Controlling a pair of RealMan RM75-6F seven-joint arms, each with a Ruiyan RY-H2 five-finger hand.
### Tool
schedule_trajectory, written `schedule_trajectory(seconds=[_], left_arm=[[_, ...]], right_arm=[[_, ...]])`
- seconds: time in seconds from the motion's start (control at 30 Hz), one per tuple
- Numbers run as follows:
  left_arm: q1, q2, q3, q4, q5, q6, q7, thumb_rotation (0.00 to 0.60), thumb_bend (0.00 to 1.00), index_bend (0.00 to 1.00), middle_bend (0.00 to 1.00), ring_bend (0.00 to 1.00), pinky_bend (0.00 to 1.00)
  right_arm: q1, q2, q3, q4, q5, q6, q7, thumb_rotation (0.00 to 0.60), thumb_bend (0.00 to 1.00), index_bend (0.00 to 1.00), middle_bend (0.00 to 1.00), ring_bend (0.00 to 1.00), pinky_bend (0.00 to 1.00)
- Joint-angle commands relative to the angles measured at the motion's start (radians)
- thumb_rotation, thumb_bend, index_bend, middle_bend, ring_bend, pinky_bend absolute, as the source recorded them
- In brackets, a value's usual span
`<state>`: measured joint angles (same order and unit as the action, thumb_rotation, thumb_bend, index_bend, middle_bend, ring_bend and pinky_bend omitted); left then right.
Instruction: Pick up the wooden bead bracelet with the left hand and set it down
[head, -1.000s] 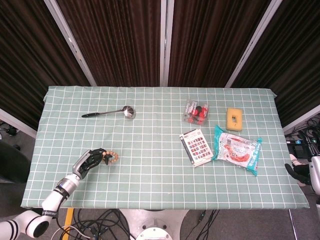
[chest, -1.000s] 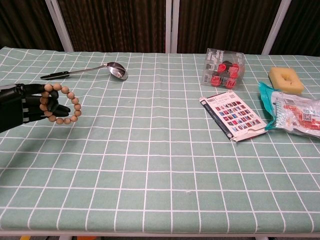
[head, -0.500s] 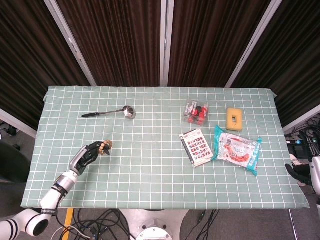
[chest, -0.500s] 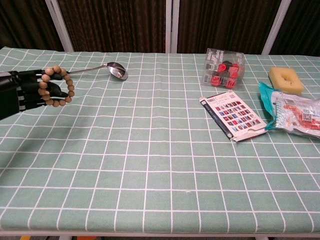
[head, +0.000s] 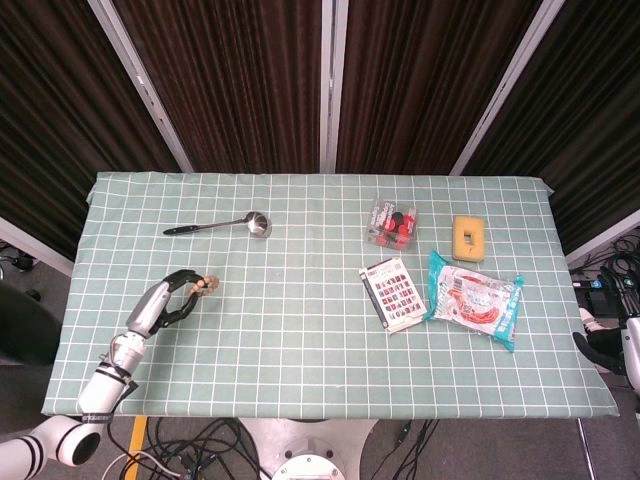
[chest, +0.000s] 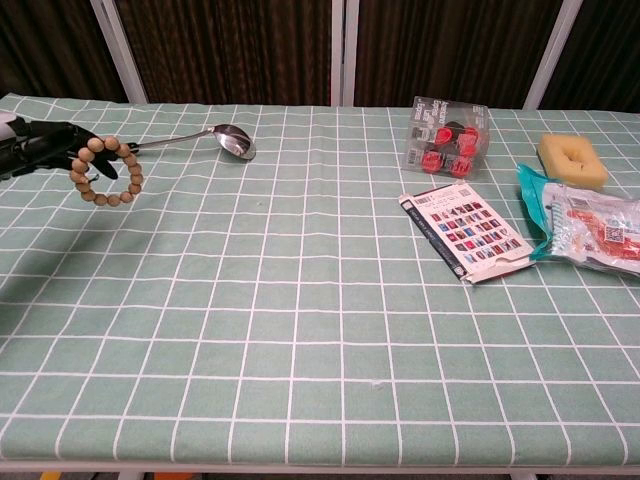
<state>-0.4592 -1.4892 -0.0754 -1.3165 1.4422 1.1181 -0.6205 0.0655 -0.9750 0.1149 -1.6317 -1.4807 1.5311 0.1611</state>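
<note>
The left arm reaches up from the lower left corner of the head view, its white and silver forearm angled toward the upper right over the near left part of the surface. At its end the black left hand (head: 165, 301) is raised above the surface, fingers (head: 185, 280) curled forward. The wooden bead bracelet (chest: 104, 172) hangs as a loop from those fingers. In the chest view the same hand enters from the left edge, mostly cut off, with the dark fingers pointing right and the bracelet dangling below them. The right arm shows only as a small dark and white part at the far right edge of the head view; the black right hand is partly seen there.
</note>
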Motion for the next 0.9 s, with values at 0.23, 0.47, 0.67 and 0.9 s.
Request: schedule_trajectory(seconds=[0.23,0.47,0.67,0.9], left_arm=[[0.078,0.004,-0.097,-0.022,-0.05,0.266,0.373,0.6,0.24,0.29,0.3,0.11,0.12],[0.179,0.15,-0.092,-0.019,-0.09,0.339,0.437,0.6,0.24,0.32,0.36,0.23,0.11],[0.279,0.261,0.005,-0.06,-0.061,0.364,0.503,0.6,0.24,0.31,0.32,0.15,0.08],[0.365,0.316,0.058,-0.17,-0.055,0.4,0.503,0.587,0.24,0.31,0.29,0.12,0.08]], right_arm=[[-0.001,0.014,-0.025,0.011,-0.004,-0.041,0.027,0.6,0.13,0.05,0.17,0.0,0.0],[0.008,0.041,-0.055,0.016,-0.017,-0.101,0.071,0.6,0.15,0.05,0.16,0.0,0.0],[0.014,0.018,-0.081,0.052,-0.111,-0.074,0.139,0.6,0.19,0.05,0.1,0.0,0.0],[0.015,-0.003,-0.09,0.047,-0.14,-0.056,0.074,0.6,0.19,0.05,0.07,0.0,0.0]])
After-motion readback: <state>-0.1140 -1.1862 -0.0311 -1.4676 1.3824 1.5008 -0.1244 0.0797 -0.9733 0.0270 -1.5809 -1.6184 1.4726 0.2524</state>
